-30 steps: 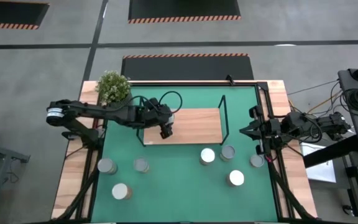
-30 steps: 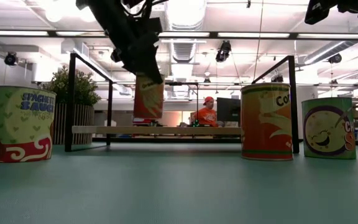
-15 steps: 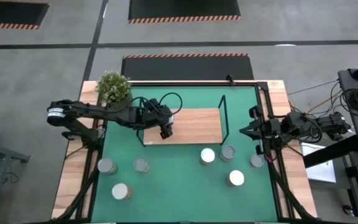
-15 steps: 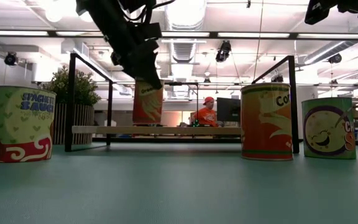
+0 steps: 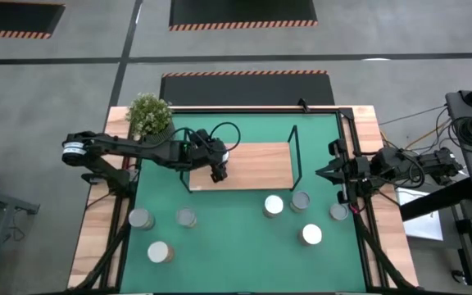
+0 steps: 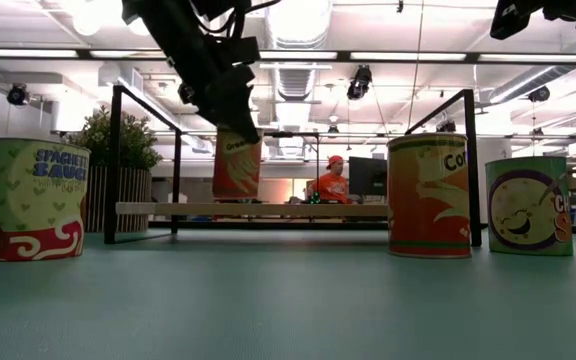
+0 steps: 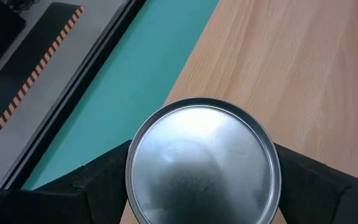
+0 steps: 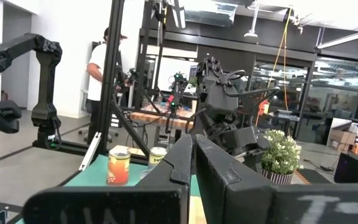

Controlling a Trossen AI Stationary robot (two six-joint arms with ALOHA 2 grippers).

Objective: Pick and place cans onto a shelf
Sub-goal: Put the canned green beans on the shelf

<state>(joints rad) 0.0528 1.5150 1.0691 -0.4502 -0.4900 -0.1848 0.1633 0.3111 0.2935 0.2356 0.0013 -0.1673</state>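
Over the left part of the wooden shelf (image 5: pixel 256 166), a bit left of centre in my overhead feed, the left gripper (image 5: pixel 219 170) has a can (image 6: pixel 237 166) pinched between its fingers, jaws spread wide around the body. From the table-level camera the can hangs upright with its bottom right down at the board; I can't tell if it's touching or just above it. The left wrist cam looks straight down on the shiny round lid, dark fingers (image 7: pixel 98 186) on either side, wood underneath and green mat (image 5: pixel 228 238) off to one side.

The rest of the cans sit on the mat in the lower half of the overhead frame. Three are at lower left: one (image 5: pixel 141 218) near the mat's edge, one (image 5: pixel 186 217) just right of it, one (image 5: pixel 159 251) further down. Four are at lower right: two side by side just below the shelf (image 5: pixel 274 205) (image 5: pixel 301 201), one (image 5: pixel 311 234) lower, one (image 5: pixel 338 212) by the right edge.

The right gripper (image 5: pixel 321 173) is parked at the right side of the table, past the shelf's black wire frame, fingers squeezed together with nothing in them.

The potted plant (image 5: pixel 149 114) sits at the upper left corner. A person in orange (image 6: pixel 333 185) shows in the room behind.
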